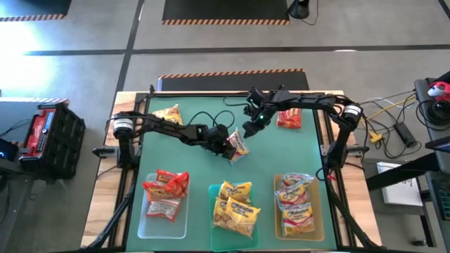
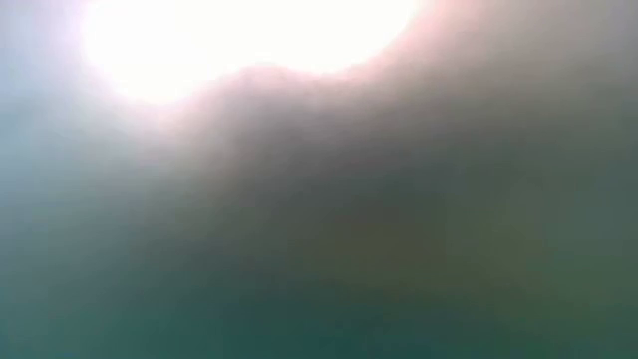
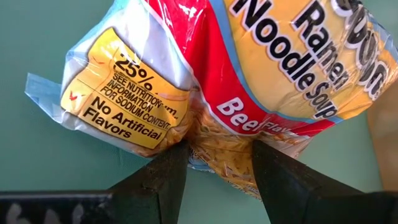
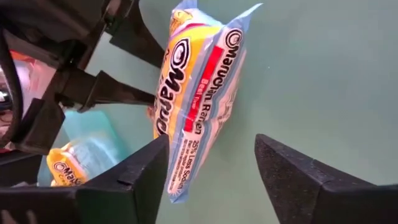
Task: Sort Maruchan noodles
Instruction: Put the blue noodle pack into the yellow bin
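L pincer (image 1: pixel 232 145) gripping beef noodle packet (image 1: pixel 239 144) at its edge, mid tabletop (image 1: pixel 204 169) | R pincer (image 1: pixel 251 127) gaping open, hovering just beside pkt | other pkts sitting in 3 trays (image 1: pixel 163 223) along near edge

Overhead camera is looking down at a slant; both wrist cameras are hovering close, sharing the beef packet (image 3: pixel 249 81); low view is showing only haze.

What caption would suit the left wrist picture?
Left pincer pinches a beef-flavour Maruchan noodle packet above the green mat.
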Controlling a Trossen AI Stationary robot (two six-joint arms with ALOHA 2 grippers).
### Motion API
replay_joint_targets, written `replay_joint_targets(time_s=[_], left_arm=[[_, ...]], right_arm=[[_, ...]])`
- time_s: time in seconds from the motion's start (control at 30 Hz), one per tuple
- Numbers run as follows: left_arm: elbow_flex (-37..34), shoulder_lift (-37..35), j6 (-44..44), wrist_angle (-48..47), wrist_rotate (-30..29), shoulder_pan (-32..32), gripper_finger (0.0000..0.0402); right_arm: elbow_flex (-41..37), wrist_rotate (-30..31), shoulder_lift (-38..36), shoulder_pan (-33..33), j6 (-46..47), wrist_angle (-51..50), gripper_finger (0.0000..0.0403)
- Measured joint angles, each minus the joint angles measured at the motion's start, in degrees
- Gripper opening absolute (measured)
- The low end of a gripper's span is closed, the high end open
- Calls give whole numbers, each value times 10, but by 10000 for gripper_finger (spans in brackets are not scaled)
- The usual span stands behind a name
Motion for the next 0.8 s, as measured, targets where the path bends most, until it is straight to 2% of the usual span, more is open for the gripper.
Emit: replay_joint_targets(time_s=[0.27, 0.43, 0.63, 0.8], left_arm=[[0, 0, -2, 1, 0, 0, 162], [-1, 0, -6, 1, -2, 0, 162], [-1, 0, -11, 1, -5, 0, 162], [-1, 0, -16, 2, -12, 0, 162]], right_arm=[[0, -5, 2, 0, 3, 22, 290], [-6, -5, 4, 14, 10, 74, 320], [-20, 27, 4, 38, 24, 111, 334], [-53, 44, 5, 52, 57, 184, 334]])
